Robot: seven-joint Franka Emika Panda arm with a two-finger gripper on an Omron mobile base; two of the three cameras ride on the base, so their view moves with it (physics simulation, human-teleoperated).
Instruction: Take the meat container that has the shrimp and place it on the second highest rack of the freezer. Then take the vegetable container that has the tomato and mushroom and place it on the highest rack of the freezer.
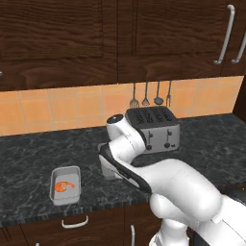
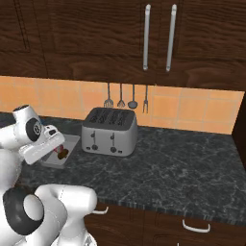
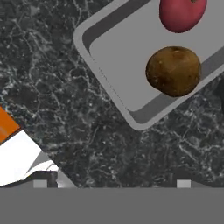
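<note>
Dark marble tabletop [image 1: 29, 149], toaster [image 1: 154, 127] at the wall. Meat container [image 1: 66, 184] near the front edge with shrimp [image 1: 64, 186] inside, untouched, well apart from the arm. Vegetable container [image 3: 131, 61] left of the toaster, half hidden by the forearm in base views. Hand [image 3: 111, 183] poised over its corner, fingers spread, holding nothing. Hand view alone resolves tomato [image 3: 181, 14] and mushroom [image 3: 174, 71].
</note>
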